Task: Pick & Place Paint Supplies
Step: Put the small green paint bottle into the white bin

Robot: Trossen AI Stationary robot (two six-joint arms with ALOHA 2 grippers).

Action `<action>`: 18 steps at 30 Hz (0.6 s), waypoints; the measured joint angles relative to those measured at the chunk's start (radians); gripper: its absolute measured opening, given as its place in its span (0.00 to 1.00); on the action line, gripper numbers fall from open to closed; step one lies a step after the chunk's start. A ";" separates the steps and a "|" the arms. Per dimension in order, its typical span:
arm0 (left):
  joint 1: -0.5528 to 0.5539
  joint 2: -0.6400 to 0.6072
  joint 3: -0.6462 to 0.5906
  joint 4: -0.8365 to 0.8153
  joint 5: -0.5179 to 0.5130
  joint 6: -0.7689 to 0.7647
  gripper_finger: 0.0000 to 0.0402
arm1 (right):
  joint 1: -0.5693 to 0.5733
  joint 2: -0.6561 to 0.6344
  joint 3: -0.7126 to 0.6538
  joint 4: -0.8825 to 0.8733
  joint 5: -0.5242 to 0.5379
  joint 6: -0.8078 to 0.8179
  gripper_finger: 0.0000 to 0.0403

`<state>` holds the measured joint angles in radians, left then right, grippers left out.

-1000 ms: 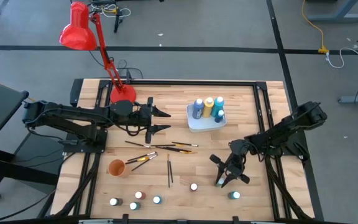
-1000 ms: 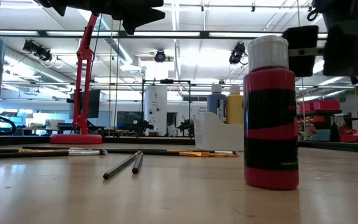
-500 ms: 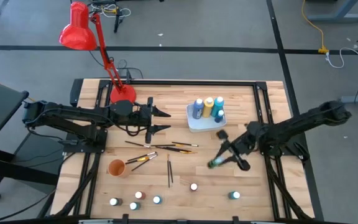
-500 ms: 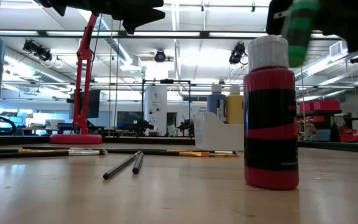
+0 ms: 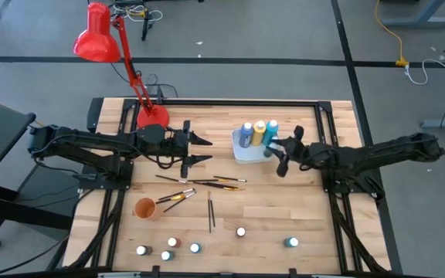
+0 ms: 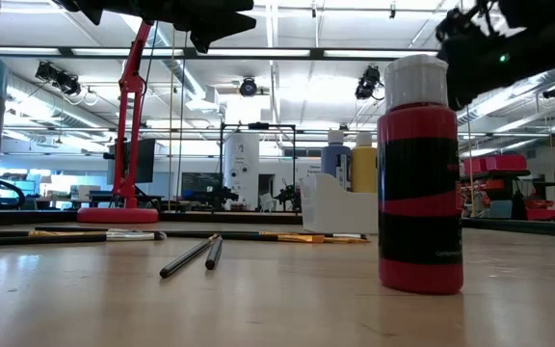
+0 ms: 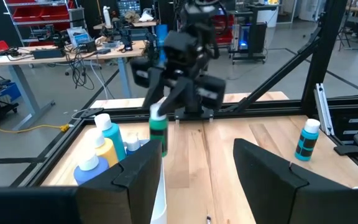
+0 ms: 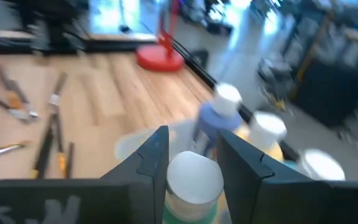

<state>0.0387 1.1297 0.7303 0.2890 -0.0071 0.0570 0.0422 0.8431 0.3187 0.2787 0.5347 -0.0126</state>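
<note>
Item: my right gripper [image 5: 278, 157] clamps a green paint bottle [image 7: 158, 129] between its jaws, white tray [image 5: 246, 154] just ahead; left gripper [image 5: 199, 149] spread wide, empty.

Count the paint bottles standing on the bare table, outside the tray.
6 bottles: four clustered front left, one mid-front, one front right. The green bottle held in the right pincer isn't counted; none look hidden.
</note>
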 joint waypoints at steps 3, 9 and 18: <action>0.000 0.000 0.000 0.000 0.000 0.000 0.52 | -0.017 0.027 0.000 -0.013 0.040 0.059 0.27; 0.000 0.000 0.000 0.000 0.000 0.000 0.52 | -0.028 0.074 0.000 -0.050 0.174 0.147 0.27; 0.000 0.000 0.000 -0.002 0.000 0.000 0.52 | -0.028 0.149 0.000 -0.143 0.248 0.358 0.29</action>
<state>0.0387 1.1297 0.7303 0.2867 -0.0069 0.0566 0.0139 0.9924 0.3187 0.1361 0.7831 0.3452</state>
